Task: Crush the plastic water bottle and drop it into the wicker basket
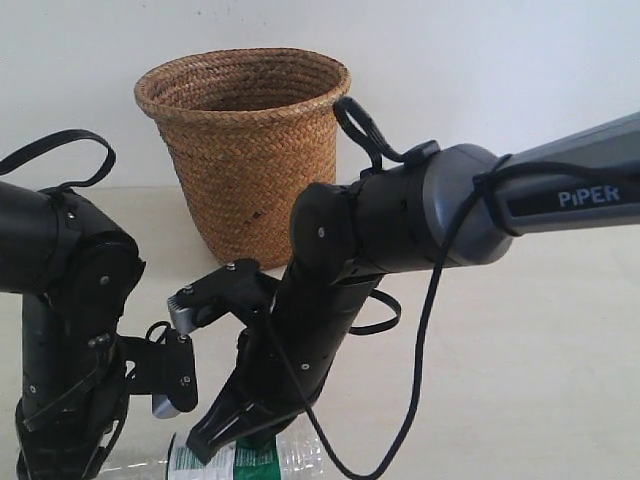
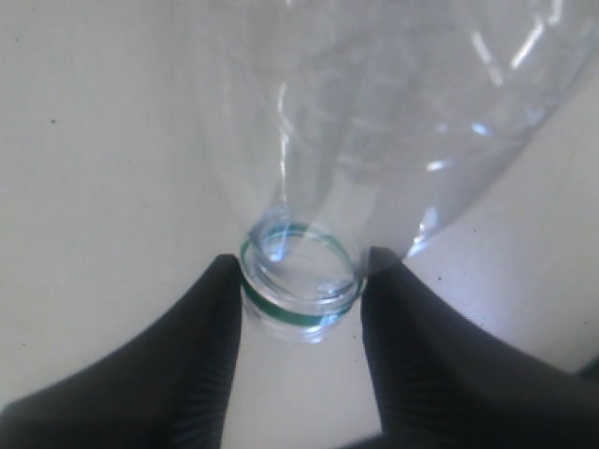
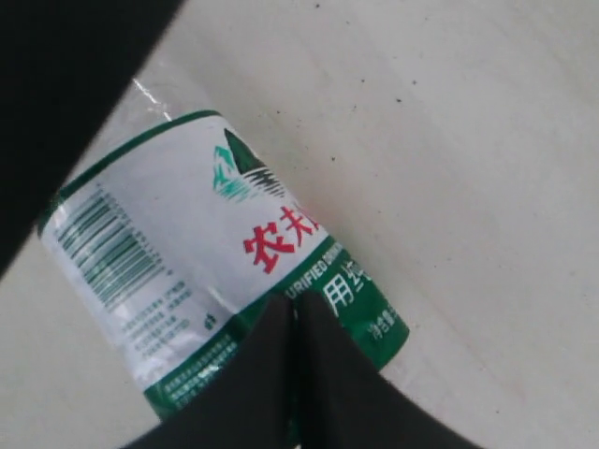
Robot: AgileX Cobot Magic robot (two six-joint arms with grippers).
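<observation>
Up front at the near edge of the desk (image 1: 520,380), the plastic water bottle (image 1: 270,462) lies sideways. The left gripper (image 2: 299,290) is pinching its neck and the right gripper (image 3: 295,323) is closed tight, tip on the label (image 3: 187,243). Slick round plastic could squirt loose, I'd guess, and the wicker basket (image 1: 250,150) sits toward the far edge.

- Grey tubular link of the right arm (image 1: 587,197), exterior view: white lettering "PiPER".
- Small clear ribbed plastic water bottle (image 3: 150,98), right wrist view: white-and-green wrap label (image 3: 178,234).
  - Red Chinese characters "农夫", with a further character curving out of sight.
  - Green band beneath: white "URIFIED", its start hidden, then "用".
  - Green mountain emblem and a barcode.
  - Fine print too small to read.
</observation>
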